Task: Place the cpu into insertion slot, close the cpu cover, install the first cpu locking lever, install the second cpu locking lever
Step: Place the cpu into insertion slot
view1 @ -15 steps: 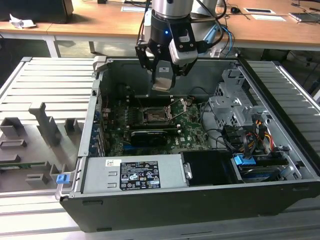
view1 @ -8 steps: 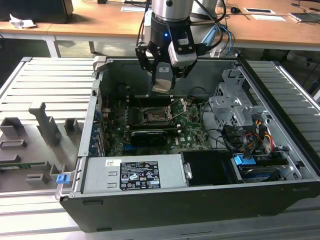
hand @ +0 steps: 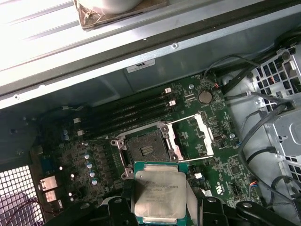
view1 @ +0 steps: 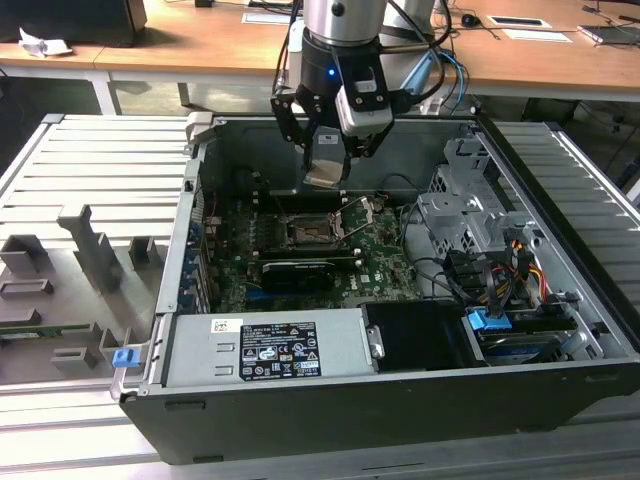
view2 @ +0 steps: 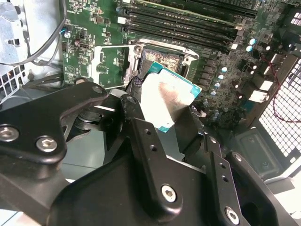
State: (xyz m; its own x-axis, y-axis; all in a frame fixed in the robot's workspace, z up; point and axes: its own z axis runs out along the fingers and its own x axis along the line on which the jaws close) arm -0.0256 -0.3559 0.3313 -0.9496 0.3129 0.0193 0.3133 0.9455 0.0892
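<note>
Exterior view, grip: the gripper (view1: 326,150) hangs over the open computer case (view1: 560,400), its fingers closed on the cpu (view1: 324,172). It holds the chip by opposite edges, probably so the underside is free to meet the socket.
Exterior view, target: the insertion slot (view1: 308,232) lies on the green board (view1: 385,265), at about six o'clock from the chip on this view's dial. The two are apart, with clear air between them.
Second wrist view, hold: black fingers (view2: 136,101) press the cpu (view2: 169,94) from two sides. The chip sits just short of the insertion slot (view2: 162,59), not in it.
Second wrist view, cover: the cpu cover (view2: 110,66) is swung open beside the slot. That leaves the socket bare, as a descent would need.
First wrist view, line-up: the cpu (hand: 159,195) shows its pale lid and sits near the rim of the insertion slot (hand: 146,149), whose dark contact field is exposed and unoccupied.
First wrist view, cover: the cpu cover (hand: 195,136) lies folded out to the side of the slot.
Stage: judged from this, the placing step is in hand. The chip is not yet seated and the cover is not yet closed.
</note>
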